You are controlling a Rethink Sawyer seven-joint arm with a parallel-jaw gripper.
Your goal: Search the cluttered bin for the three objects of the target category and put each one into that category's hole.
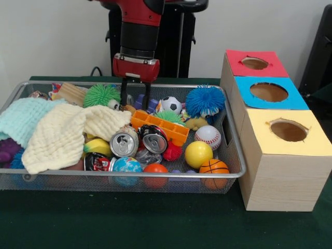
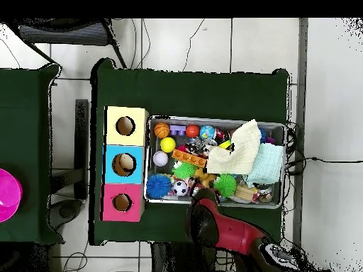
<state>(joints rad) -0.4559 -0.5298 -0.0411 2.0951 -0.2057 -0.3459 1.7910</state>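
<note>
Green-clothed table (image 1: 155, 228) | wire bin (image 1: 231, 155) cluttered | claw (image 1: 136, 98) released, fingers apart

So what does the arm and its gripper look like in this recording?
The arm has a glossy red shell over a black cylindrical wrist section with a thin silver ring below it. Under that sits a rounded red block, and from it hang two thin, straight black fingers forming the gripper. From overhead the arm reads red with black joints. No markings are visible.
</note>
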